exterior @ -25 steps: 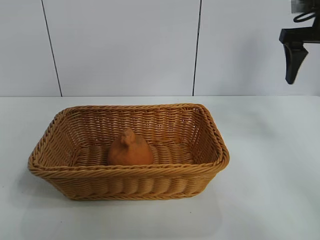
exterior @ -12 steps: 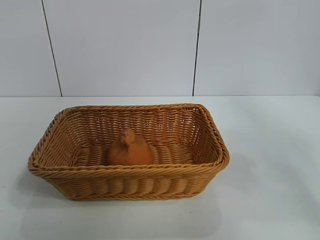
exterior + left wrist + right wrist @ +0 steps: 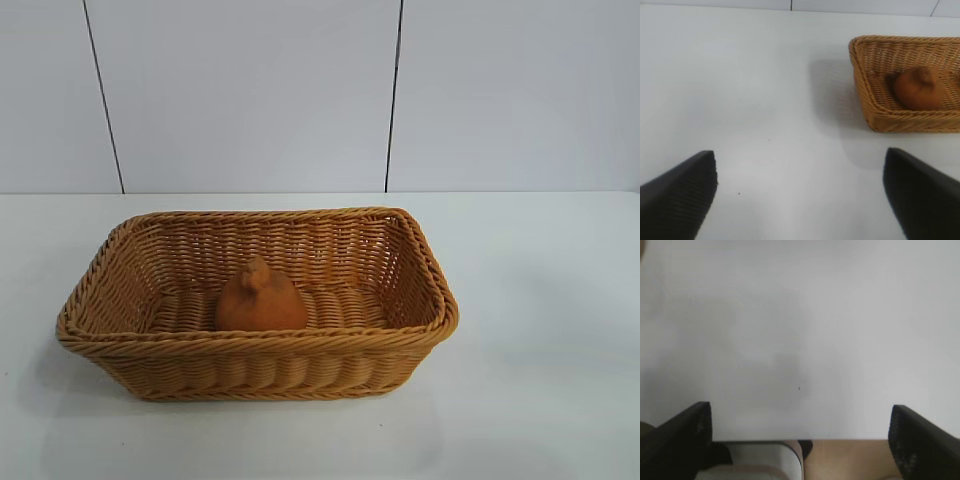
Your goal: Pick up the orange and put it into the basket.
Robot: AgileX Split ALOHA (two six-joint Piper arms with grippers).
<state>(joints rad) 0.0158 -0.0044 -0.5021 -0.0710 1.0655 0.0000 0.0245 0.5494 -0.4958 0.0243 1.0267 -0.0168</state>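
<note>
Orange [image 3: 261, 299] sits inside basket [image 3: 250, 345]; both pincers spread wide.

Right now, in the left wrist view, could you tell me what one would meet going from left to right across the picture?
One dark finger of the left end effector, bare white table, the basket's near wall, the orange inside the basket, with the other finger in the lower right corner.

A white table [image 3: 540, 400] fills the lower half of the exterior view, its surface matte and evenly lit. Behind it stands a pale grey wall [image 3: 250, 90] made of flat panels, split by two thin dark vertical seams [image 3: 394, 95]. Soft shadows lie on the tabletop.
</note>
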